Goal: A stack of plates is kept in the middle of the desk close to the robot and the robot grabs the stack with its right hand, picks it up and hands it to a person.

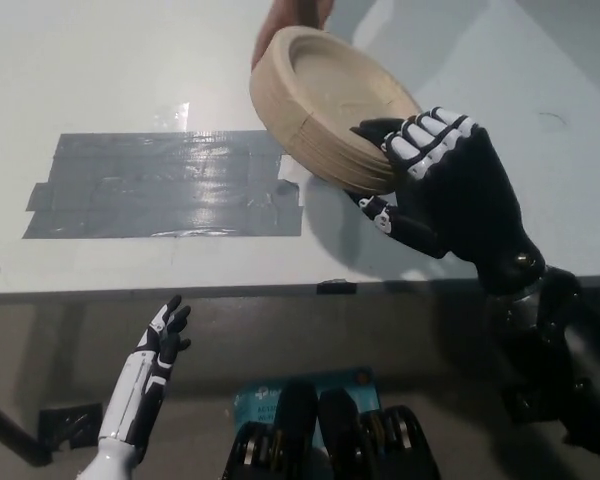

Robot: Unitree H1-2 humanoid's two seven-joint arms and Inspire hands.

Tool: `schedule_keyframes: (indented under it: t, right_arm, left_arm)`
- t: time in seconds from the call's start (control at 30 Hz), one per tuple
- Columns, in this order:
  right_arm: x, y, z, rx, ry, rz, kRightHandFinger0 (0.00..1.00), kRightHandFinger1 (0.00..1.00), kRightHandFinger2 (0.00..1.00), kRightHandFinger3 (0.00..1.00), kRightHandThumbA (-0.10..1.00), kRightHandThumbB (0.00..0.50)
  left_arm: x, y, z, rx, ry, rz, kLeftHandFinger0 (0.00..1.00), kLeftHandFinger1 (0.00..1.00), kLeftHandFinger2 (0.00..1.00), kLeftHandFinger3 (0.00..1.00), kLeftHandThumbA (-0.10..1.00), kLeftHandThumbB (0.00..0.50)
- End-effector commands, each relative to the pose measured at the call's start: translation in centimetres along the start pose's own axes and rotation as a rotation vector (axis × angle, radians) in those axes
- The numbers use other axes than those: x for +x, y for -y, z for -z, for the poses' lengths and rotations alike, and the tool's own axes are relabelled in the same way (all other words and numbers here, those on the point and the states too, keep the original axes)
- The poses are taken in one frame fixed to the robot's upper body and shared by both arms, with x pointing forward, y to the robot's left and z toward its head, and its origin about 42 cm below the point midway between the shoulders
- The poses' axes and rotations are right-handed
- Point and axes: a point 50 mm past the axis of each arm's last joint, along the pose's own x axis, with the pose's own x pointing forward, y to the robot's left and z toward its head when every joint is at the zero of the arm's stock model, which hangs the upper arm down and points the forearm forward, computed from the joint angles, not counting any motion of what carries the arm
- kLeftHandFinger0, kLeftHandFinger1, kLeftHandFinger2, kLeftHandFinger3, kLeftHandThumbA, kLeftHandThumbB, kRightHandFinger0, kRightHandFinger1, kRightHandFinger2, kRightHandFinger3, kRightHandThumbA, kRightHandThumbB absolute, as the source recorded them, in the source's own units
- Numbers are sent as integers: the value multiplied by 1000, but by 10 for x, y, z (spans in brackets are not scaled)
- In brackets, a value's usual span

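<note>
Gripping stack of plates [330, 105], right hand [450, 190]

head view | from robot's head | steeply down | near desk [100, 60] edge | only view

The round, beige stack of plates [330, 110] looks like matt pressed paper or fibre, with fine ridges along its side where the rims lie together and a smooth, dull inner face. The black right hand [450, 190] appears to be hard moulded plastic with a slight sheen, its knuckles [427, 140] capped in white. The white left hand [152, 360] looks like smooth plastic too. The pale grey counter [100, 70] is smooth and softly reflective. The broad patch of dark grey tape [160, 185] is glossy and wrinkled, catching glare.
</note>
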Motion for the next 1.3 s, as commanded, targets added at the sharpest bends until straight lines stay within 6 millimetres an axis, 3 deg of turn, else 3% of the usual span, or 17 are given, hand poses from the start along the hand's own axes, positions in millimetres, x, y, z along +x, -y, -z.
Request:
schedule_keyframes:
  t: [0.0, 0.13, 0.27, 0.4, 0.5, 0.57, 0.67, 0.7, 0.73, 0.77, 0.8, 0.83, 0.87, 0.93, 1.07, 1.27]
  right_arm:
    - [15, 12, 7, -35, 30, 25, 0, 0, 545, 97, -100, 274]
    - [28, 2, 19, -54, 25, 20, 0, 0, 566, 33, -100, 268]
    - [49, -9, 34, -84, 13, -16, 0, 59, 680, 99, -100, 251]
    - [70, -28, 53, -120, -7, -45, 0, 37, 658, 83, -100, 269]
    - [79, -39, 64, -147, -30, -86, 0, 82, 737, 122, -100, 259]
    - [85, -44, 69, -157, -57, -113, 0, 179, 849, 145, -100, 256]
    - [90, -50, 73, -153, -74, -94, 0, 267, 905, 187, -100, 266]
    - [91, -51, 74, -150, -88, -88, 102, 435, 934, 290, -24, 280]
    - [91, -53, 75, -146, -107, -93, 363, 727, 1000, 626, 126, 368]
    - [91, -55, 75, -138, -139, -116, 680, 1000, 1000, 969, 311, 369]
    - [92, -56, 76, -135, -155, -138, 843, 1000, 1000, 1000, 350, 384]
    - [91, -58, 76, -119, -176, -174, 1000, 1000, 1000, 1000, 521, 438]
    - [90, -59, 73, -100, -207, -231, 1000, 1000, 1000, 1000, 602, 474]
    - [88, -59, 70, -88, -219, -263, 1000, 1000, 1000, 1000, 646, 495]
    - [80, -54, 65, -50, -239, -327, 1000, 1000, 1000, 1000, 707, 500]
    - [68, -30, 54, 64, -280, -364, 1000, 1000, 1000, 1000, 918, 500]
  left_arm:
    - [-4, -2, -9, 1, 47, 27, 932, 1000, 1000, 1000, 1000, 0]
    - [-4, -2, -10, 6, 44, 26, 947, 1000, 1000, 1000, 1000, 0]
    - [-4, -2, -10, 6, 43, 23, 954, 1000, 1000, 1000, 1000, 0]
    - [-3, -2, -10, 14, 51, 26, 949, 1000, 1000, 1000, 1000, 0]
    - [-4, -2, -9, 16, 52, 27, 947, 1000, 1000, 1000, 1000, 0]
    - [-5, -2, -9, 15, 49, 30, 951, 1000, 1000, 1000, 1000, 0]
    - [-6, -2, -9, 13, 51, 32, 949, 1000, 1000, 1000, 1000, 0]
    - [-6, -2, -10, 12, 49, 32, 951, 1000, 1000, 1000, 1000, 0]
    - [-5, -2, -10, 13, 49, 32, 951, 1000, 1000, 1000, 1000, 0]
    - [-5, -2, -11, 15, 50, 33, 952, 1000, 1000, 1000, 1000, 0]
    - [-5, -2, -11, 17, 50, 34, 952, 1000, 1000, 1000, 1000, 0]
    - [-4, -2, -10, 18, 53, 34, 948, 1000, 1000, 1000, 1000, 0]
    - [-4, -2, -10, 16, 55, 36, 948, 1000, 1000, 1000, 1000, 0]
    - [-4, -2, -10, 15, 52, 39, 949, 1000, 1000, 1000, 1000, 0]
    - [-3, -2, -11, 19, 51, 42, 926, 1000, 1000, 1000, 1000, 0]
    - [0, -2, -13, 17, 64, 39, 921, 1000, 1000, 1000, 1000, 0]
